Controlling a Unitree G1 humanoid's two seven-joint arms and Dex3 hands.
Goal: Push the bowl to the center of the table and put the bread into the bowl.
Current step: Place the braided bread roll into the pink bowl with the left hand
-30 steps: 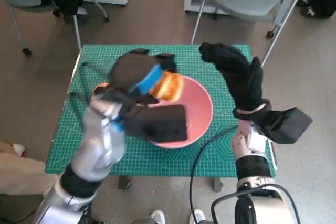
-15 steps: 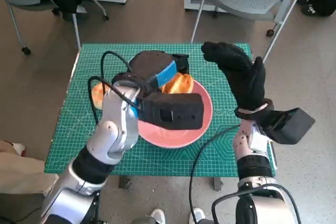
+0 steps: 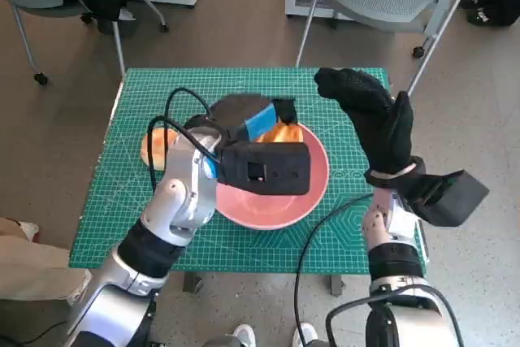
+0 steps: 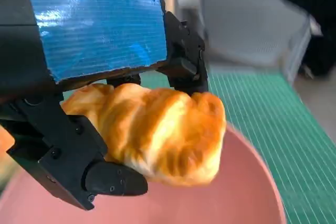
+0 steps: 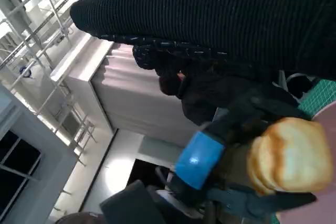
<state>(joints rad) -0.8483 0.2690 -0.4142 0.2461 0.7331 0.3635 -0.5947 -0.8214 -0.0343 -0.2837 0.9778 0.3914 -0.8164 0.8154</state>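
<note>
Green gridded cutting mat (image 3: 341, 87) carries the round pink plastic bowl (image 3: 313, 188) near centre, and the blue-taped left hand (image 3: 253, 123) holds the golden bread roll (image 4: 157, 129) over its twelve-o'clock rim, release pending, while the gloved right hand (image 3: 370, 119) hovers spread at three o'clock.

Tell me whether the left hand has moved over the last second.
Yes. The left hand, holding the bread, has shifted toward the table's right side, farther over the pink bowl.

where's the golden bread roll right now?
The golden bread roll is held in the left hand, over the far rim of the pink bowl, near the table's middle in the head view.
</note>
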